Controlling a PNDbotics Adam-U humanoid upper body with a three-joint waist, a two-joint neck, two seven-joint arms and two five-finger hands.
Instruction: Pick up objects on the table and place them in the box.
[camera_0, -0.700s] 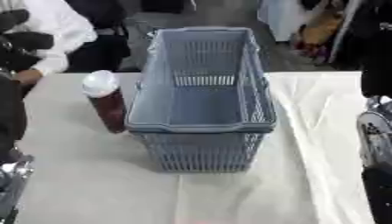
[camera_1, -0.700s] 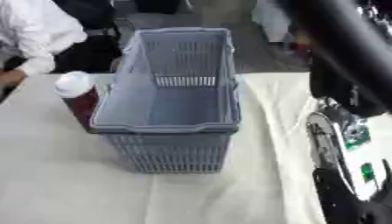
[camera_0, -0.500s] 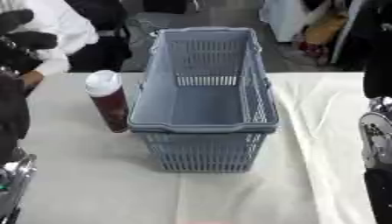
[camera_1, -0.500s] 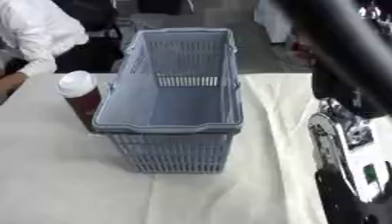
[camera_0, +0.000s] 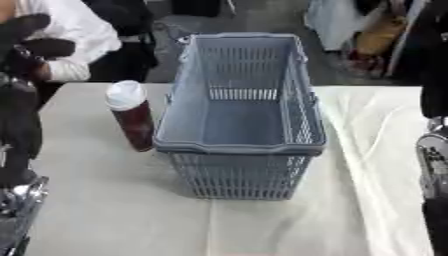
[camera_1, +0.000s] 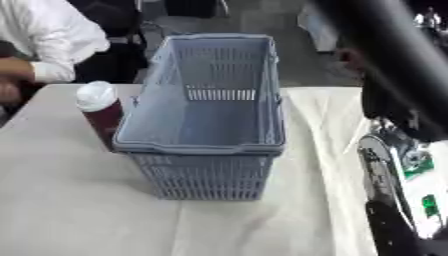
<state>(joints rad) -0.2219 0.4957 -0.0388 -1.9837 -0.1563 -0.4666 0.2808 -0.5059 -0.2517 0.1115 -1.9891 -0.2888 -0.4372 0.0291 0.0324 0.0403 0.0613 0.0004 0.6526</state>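
In the left eye view the basket (camera_0: 241, 125) stands mid-frame on the worktop (camera_0: 105, 210), empty as far as its slatted walls let one see, and the bottle (camera_0: 131, 115), dark red with a white cap, stands upright just beside the basket's left wall, left of centre in the frame. Dark robot parts fill the left edge and the lower right corner; the left hand's fingers show at the left edge, spread open, but no hand can be made out at the lower right, so whether the right one is open or closed cannot be told. The step in hand looks like the first reach for the bottle. It is best taken from the frame's left side, away from the basket, since the gap between bottle and wall looks too narrow for fingers; closing round the body below the cap should keep the bottle upright, and a straight lift should clear the rim before moving right over the opening. In the right eye view the bottle shows at left centre, again close against the basket; a black arm (camera_1: 385, 65) crosses the upper right corner, and metal parts fill the lower right, with no hand visible there.
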